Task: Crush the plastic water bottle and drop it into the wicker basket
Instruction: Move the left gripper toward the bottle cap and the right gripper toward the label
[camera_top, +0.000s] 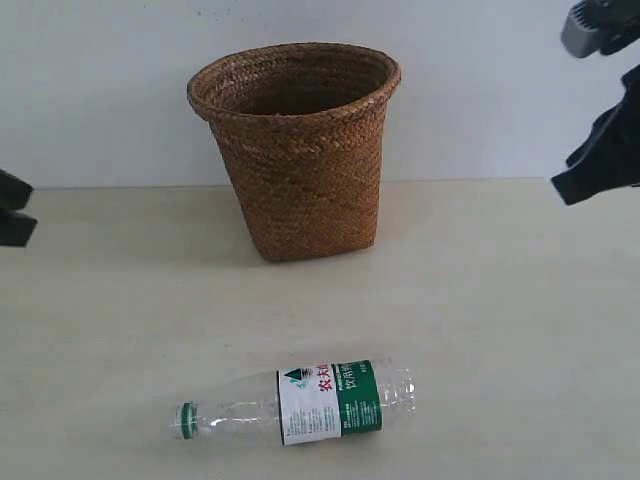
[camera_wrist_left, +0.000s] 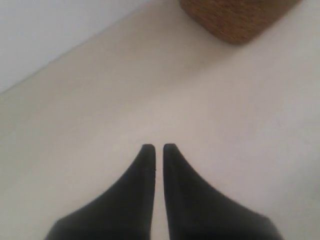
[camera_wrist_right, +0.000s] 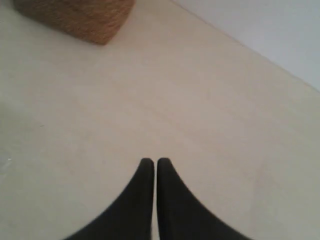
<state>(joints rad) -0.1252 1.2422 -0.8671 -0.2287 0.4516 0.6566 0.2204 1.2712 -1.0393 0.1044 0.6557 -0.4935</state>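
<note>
The plastic water bottle (camera_top: 305, 402) lies on its side near the front of the table, green cap (camera_top: 185, 420) pointing left, uncrushed. The wicker basket (camera_top: 297, 150) stands upright behind it, at the table's middle back; its base corner shows in the left wrist view (camera_wrist_left: 235, 20) and in the right wrist view (camera_wrist_right: 75, 17). My left gripper (camera_wrist_left: 156, 146) is shut and holds nothing, hovering over bare table; in the exterior view it (camera_top: 12, 210) sits at the far left edge. My right gripper (camera_wrist_right: 152, 160) is shut and holds nothing too, raised at the far right (camera_top: 605, 150). The right wrist view shows part of the bottle, blurred, at its left edge.
The pale tabletop (camera_top: 500, 300) runs back to a white wall (camera_top: 100, 90). Nothing else stands on it in view.
</note>
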